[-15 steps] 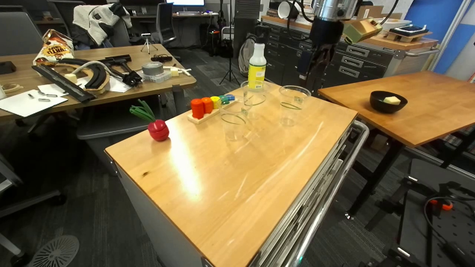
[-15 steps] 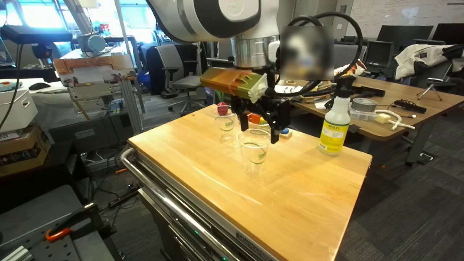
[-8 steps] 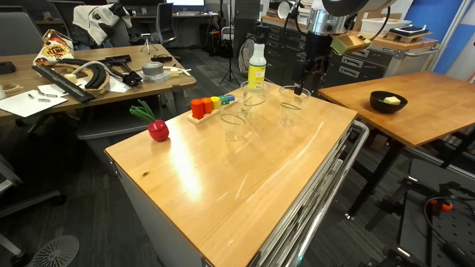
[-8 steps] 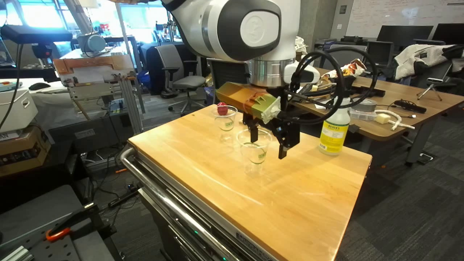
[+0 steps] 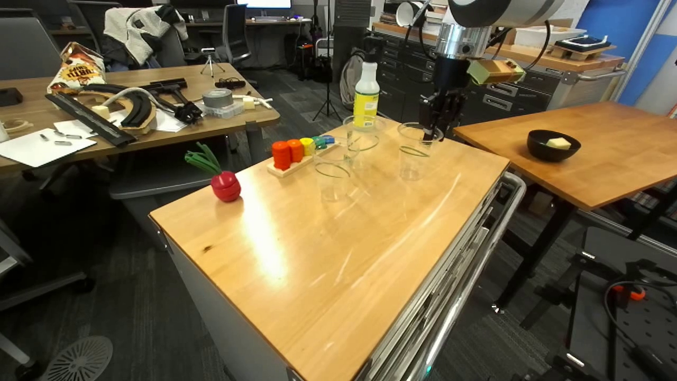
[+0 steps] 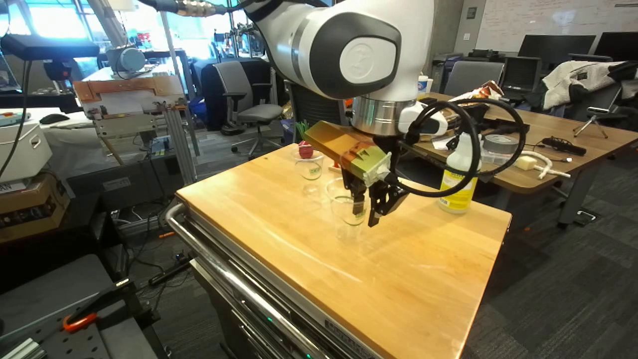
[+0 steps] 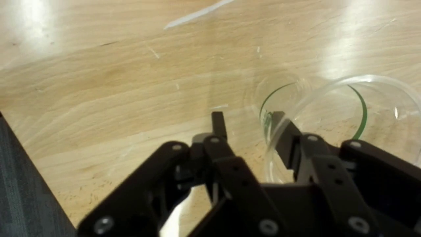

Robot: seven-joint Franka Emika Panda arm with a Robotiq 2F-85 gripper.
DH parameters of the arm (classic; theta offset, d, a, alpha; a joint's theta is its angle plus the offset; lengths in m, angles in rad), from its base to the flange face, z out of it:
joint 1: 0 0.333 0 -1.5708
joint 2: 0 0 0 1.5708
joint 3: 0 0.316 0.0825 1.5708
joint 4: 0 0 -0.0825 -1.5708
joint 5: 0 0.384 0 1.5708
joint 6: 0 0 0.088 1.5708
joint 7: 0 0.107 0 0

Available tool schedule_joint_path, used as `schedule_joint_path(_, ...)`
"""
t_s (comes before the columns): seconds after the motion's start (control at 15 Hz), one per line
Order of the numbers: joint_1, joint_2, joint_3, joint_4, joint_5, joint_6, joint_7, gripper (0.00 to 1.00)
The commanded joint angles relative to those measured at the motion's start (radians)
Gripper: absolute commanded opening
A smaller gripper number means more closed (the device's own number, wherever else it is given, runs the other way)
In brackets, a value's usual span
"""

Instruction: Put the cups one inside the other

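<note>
Wrist view shows us the pincer (image 7: 248,114) released, its fingers (image 7: 219,125) apart astride the wall of the nearest cup (image 7: 338,118): one inside, one just outside. It has come lower and its gap has narrowed, so we judge a pinch on that wall is next; no cups are nested yet. In an exterior view, a second cup (image 5: 333,172) and a third cup (image 5: 364,142) stand well apart from the pincer, as does the spray bottle (image 5: 367,87). Green print (image 6: 314,170) and the bottle's yellow label (image 5: 366,106) we cannot read.

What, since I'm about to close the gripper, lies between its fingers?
The side of a clear cup, as the wrist view shows: one finger inside it, the other finger outside.
</note>
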Motion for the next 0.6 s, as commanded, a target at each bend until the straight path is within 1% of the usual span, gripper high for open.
schedule_joint_path(0.0, -0.032, -0.015, 0.019, 0.015, 0.064, -0.063, -0.047, 0.11)
schedule_joint_path(0.07, -0.036, -0.019, 0.020, 0.010, 0.082, -0.069, -0.053, 0.04)
schedule_joint_path(0.13, -0.040, -0.019, 0.022, 0.009, 0.102, -0.075, -0.059, 0.01)
schedule_joint_path(0.27, -0.042, -0.031, 0.022, 0.007, 0.131, -0.084, -0.064, 0.00)
schedule_joint_path(0.33, -0.040, -0.039, 0.020, 0.006, 0.137, -0.096, -0.054, 0.01)
schedule_joint_path(0.53, -0.024, -0.088, 0.005, 0.000, 0.122, -0.140, 0.013, 0.01)
